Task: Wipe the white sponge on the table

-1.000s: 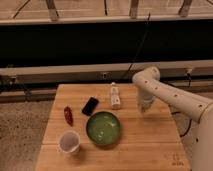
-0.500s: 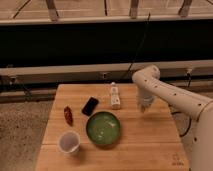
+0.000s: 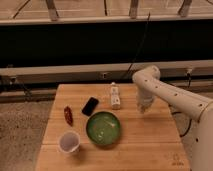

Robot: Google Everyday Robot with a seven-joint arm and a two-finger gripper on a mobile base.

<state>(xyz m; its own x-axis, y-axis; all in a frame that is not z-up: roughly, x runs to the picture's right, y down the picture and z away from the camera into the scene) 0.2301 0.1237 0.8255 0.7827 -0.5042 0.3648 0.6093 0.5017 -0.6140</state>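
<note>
My gripper [image 3: 143, 107] hangs from the white arm [image 3: 172, 97] that reaches in from the right. It points down, close over the right half of the light wooden table [image 3: 150, 145]. Its tip is pale and blurred against the planks. I cannot tell whether the white sponge is under it or in it. No separate sponge shows anywhere else on the tabletop.
A white bottle is at the table's back centre, left of the gripper. A black phone [image 3: 90, 106], a red chili [image 3: 68, 115], a green bowl [image 3: 103, 128] and a white cup [image 3: 69, 141] fill the left half. A dark wall runs behind.
The gripper has hardly moved. The objects on the table have not moved.
</note>
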